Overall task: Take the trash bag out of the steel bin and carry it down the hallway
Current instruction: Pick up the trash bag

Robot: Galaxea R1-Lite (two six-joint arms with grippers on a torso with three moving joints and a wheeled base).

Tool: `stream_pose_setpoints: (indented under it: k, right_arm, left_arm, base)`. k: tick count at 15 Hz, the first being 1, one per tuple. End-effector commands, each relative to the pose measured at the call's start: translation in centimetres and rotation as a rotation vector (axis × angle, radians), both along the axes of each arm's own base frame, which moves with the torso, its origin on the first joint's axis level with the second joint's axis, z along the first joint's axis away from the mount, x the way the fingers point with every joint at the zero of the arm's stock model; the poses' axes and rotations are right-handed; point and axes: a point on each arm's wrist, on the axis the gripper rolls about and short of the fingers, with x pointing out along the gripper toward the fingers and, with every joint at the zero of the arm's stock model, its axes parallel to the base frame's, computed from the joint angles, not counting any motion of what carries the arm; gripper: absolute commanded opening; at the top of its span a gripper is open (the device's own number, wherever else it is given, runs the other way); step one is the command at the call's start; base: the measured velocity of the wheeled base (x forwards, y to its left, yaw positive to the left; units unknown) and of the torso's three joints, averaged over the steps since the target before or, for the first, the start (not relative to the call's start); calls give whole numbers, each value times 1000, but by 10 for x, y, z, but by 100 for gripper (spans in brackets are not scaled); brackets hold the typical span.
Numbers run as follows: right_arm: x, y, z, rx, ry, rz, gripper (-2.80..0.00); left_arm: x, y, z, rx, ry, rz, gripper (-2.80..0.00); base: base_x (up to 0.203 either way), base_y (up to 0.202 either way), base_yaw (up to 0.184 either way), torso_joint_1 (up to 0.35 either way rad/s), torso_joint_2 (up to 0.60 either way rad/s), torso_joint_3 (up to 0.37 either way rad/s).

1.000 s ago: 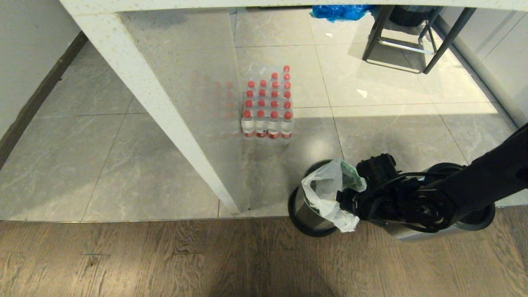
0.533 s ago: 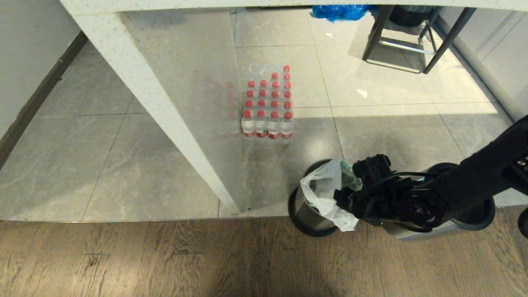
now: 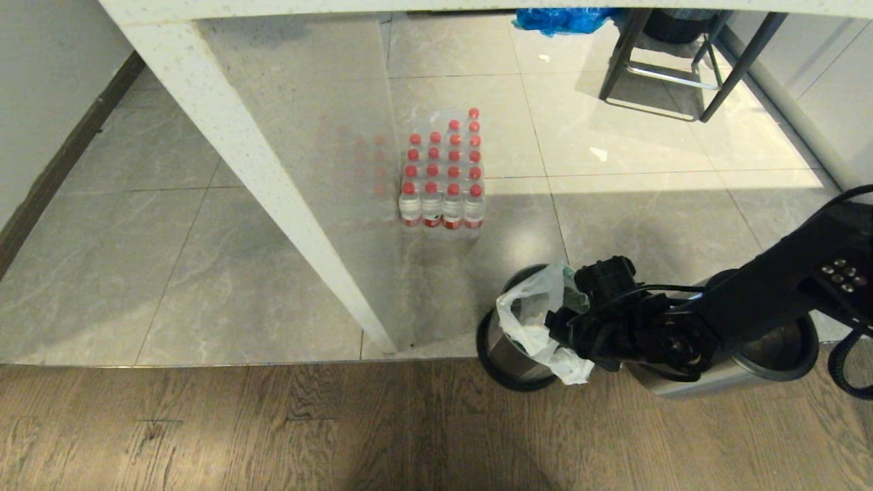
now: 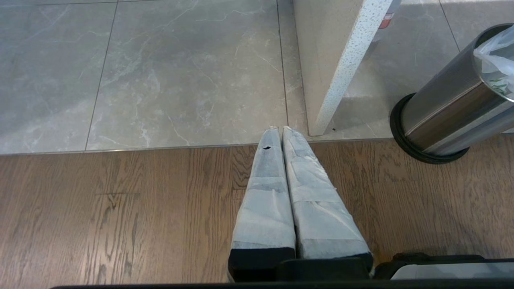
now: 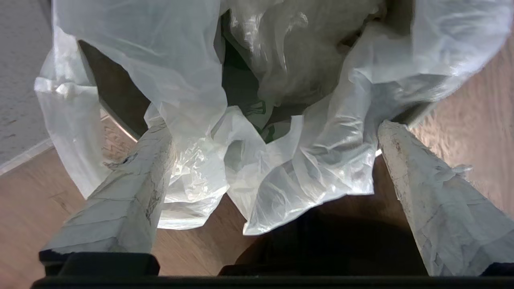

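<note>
We reach for the bag, nothing lifted yet.
Our right tool, jaws apart, straddles the bag draped over the bin; gripping, lifting and carrying remain.

One trash bag; two steel bins; one bottle pack.

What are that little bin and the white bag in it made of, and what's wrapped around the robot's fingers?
The steel bin looks like polished stainless steel: its wall mirrors the floor; the black base ring seems rubber or plastic. The trash bag is thin, translucent, crinkly plastic film with green print. The right gripper has fingers covered in what looks like pale, scuffed tape or cloth; I can't tell which.
</note>
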Motion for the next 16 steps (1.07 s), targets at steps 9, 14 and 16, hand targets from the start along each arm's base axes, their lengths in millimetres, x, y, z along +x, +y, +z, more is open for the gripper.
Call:
stream_pose_setpoints:
  k: [9, 14, 16]
  right_arm:
    - [8, 6, -18, -17, 29, 10, 0]
    - [14, 16, -31, -30, 39, 26, 0]
    - [20, 20, -35, -39, 34, 33, 0]
  left_arm:
    - [0, 0, 0, -2, -1, 0, -280]
    - [0, 0, 0, -1, -1, 0, -280]
    - [0, 0, 0, 0, -1, 0, -280]
  base:
    - [0, 0, 0, 0, 0, 0]
    - [0, 0, 0, 0, 0, 0]
    - [0, 0, 0, 0, 0, 0]
